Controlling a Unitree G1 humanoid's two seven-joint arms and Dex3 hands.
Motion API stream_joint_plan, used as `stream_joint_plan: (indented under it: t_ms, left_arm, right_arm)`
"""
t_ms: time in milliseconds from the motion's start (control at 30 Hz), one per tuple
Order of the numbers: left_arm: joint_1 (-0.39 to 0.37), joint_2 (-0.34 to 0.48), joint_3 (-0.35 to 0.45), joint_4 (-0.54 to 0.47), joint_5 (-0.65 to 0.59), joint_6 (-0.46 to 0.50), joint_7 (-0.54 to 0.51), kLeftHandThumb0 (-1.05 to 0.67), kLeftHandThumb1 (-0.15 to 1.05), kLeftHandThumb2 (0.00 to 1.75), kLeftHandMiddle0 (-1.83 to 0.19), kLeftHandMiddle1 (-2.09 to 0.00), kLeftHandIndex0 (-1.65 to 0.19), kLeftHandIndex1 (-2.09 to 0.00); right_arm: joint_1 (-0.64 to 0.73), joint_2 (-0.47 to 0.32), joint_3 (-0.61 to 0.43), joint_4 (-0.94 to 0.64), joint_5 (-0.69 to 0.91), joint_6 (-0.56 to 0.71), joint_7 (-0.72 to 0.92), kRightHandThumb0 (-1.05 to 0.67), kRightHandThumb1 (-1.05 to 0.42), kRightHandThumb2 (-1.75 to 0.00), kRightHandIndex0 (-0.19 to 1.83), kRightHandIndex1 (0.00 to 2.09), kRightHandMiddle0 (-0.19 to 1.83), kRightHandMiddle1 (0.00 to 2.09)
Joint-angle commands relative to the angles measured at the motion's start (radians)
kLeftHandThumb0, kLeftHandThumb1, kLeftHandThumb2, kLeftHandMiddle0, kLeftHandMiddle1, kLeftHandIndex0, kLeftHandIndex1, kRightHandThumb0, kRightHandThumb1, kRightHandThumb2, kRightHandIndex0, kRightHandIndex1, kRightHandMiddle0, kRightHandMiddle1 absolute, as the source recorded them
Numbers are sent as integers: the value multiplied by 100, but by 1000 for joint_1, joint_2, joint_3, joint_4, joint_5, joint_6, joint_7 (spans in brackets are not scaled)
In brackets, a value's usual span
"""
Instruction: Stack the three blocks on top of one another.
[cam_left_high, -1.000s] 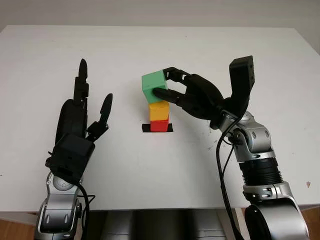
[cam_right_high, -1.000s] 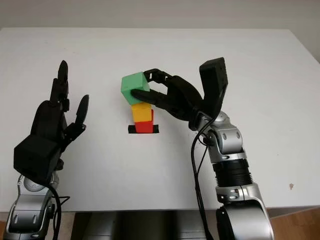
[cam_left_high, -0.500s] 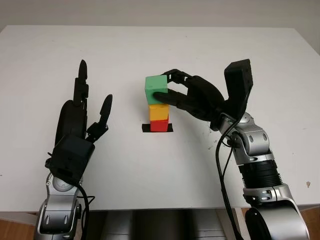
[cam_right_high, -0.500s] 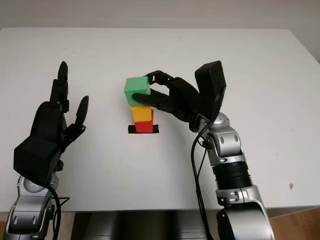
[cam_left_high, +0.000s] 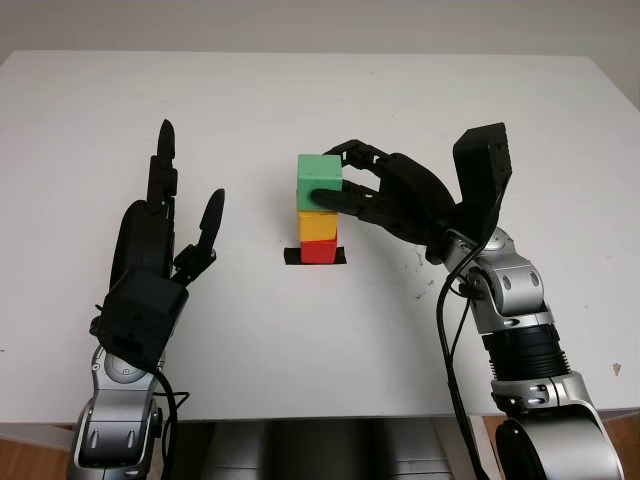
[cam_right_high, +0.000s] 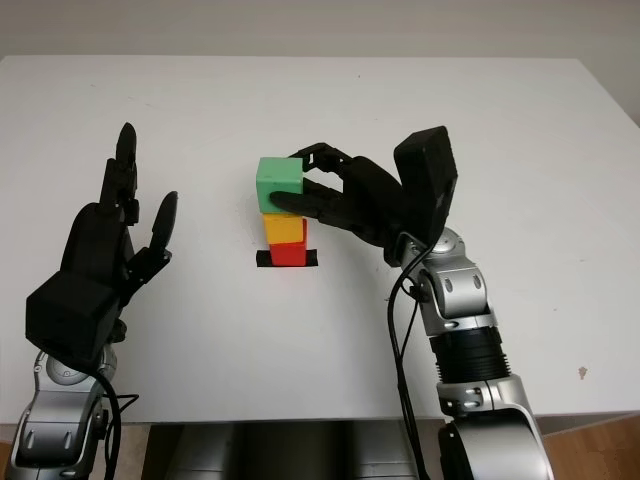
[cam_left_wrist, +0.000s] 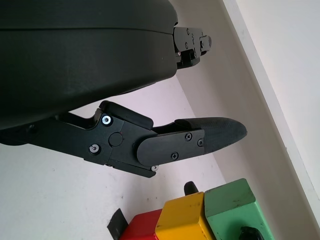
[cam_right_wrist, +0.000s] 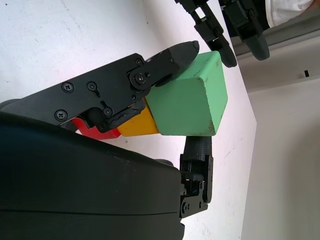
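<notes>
Right robot hand (cam_left_high: 345, 185) pinches green block (cam_left_high: 319, 181) atop yellow block (cam_left_high: 318, 224), red block (cam_left_high: 319, 249) mid-worktop (cam_left_high: 400, 100). Left robot hand (cam_left_high: 160, 245) open, well left. Bare worktop surrounds the stack.

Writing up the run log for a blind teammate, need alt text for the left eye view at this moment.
The right hand grips a green block on top of a yellow block, which sits on a red block over a black marker on the white table. The left hand is open, raised over the table to the left of the stack.
</notes>
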Motion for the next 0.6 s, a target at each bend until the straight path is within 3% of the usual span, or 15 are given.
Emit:
stream_joint_plan:
  t_ms: [0,133,200,300,400,567]
  left_arm:
    - [6,4,4,7,3,-12,2,-69,105,57,14,-6,11,-5]
    - [6,4,5,7,2,-11,2,-70,105,57,14,-5,10,-5]
    - [5,6,5,10,5,-15,3,-70,105,57,14,-6,10,-5]
    - [4,5,6,10,4,-12,2,-70,105,57,14,-6,10,-5]
    - [5,3,5,6,3,-5,1,-71,105,57,14,-5,10,-5]
    - [5,4,6,9,1,-15,1,-70,105,56,14,-5,11,-5]
  right_arm:
    - [7,-12,-8,-10,3,-12,5,-50,-96,-5,31,4,26,177]
    - [8,-27,-7,-12,4,-17,24,-54,-95,-5,26,2,16,160]
    - [11,-51,10,-18,-6,-38,60,-60,-94,-5,9,2,-6,123]
    - [15,-80,29,-37,-19,-40,97,-66,-90,-5,-13,3,-14,49]
    - [19,-98,36,-50,-9,-32,139,-65,-87,-5,-19,0,-18,15]
    - [23,-116,46,-63,1,-31,188,-67,-87,-5,-19,0,-19,1]
